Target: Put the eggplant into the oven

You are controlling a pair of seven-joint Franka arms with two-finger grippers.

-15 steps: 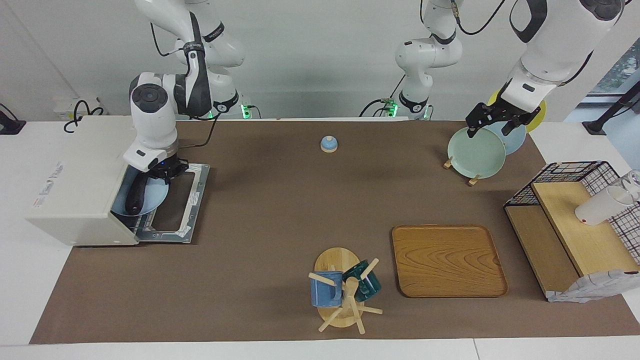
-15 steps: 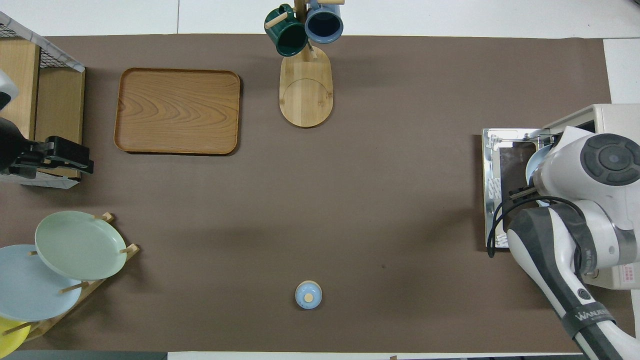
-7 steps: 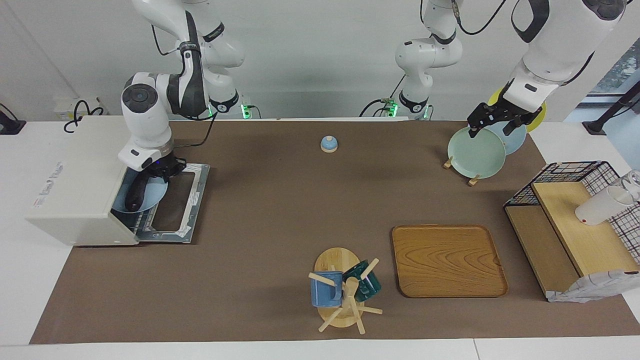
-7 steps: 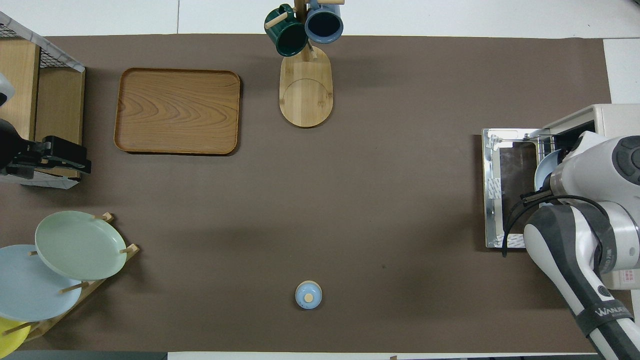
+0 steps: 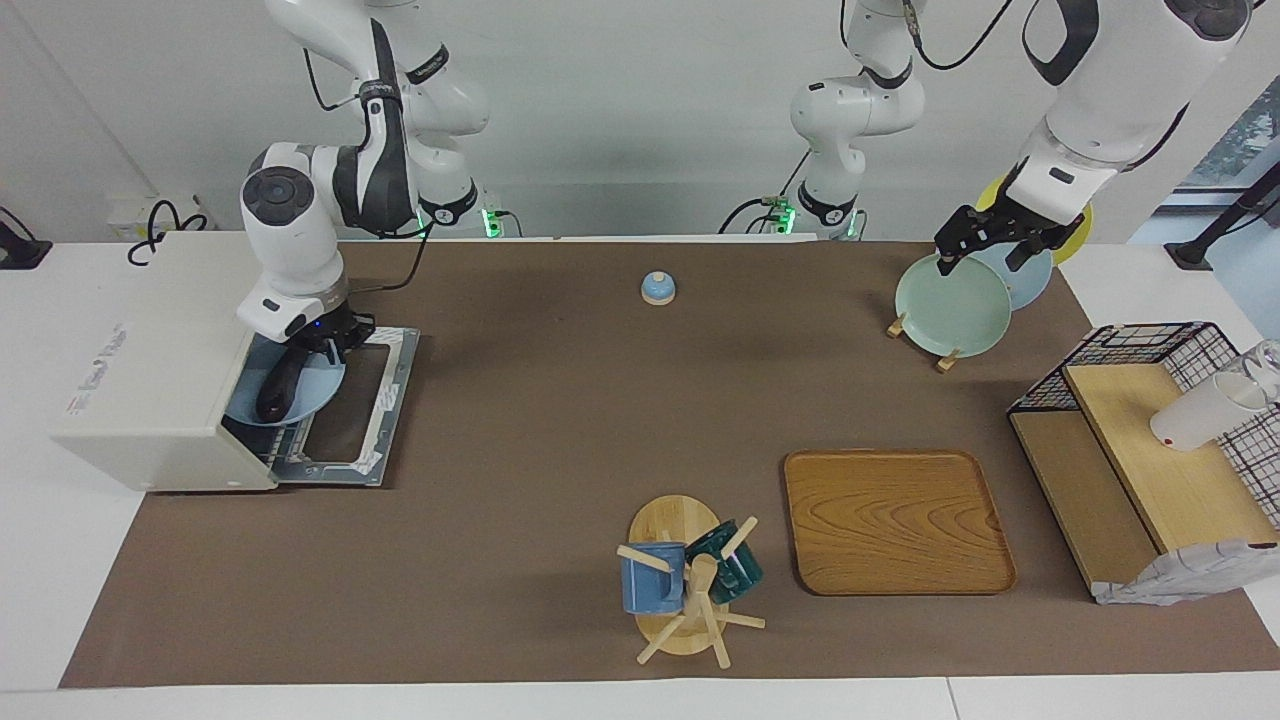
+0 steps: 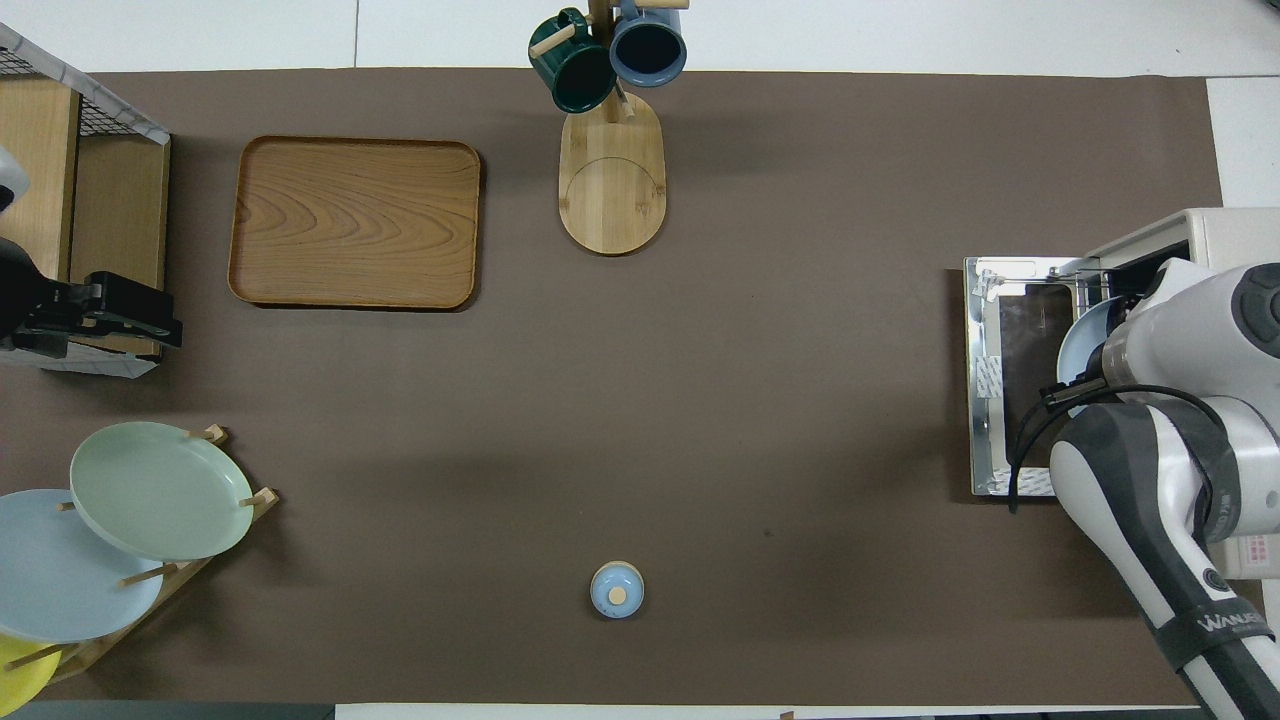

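My right gripper hangs over the eggplant, which lies on the blue plate at the oven mouth; whether my fingers have let go I cannot tell. Lifting carelessly could drag the plate out onto the open door. Well away from the oven, my left gripper waits spread wide beside the wooden shelf.

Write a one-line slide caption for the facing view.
Right gripper at the open oven, over the eggplant lying on a blue plate inside; left gripper waits beside the wooden shelf.
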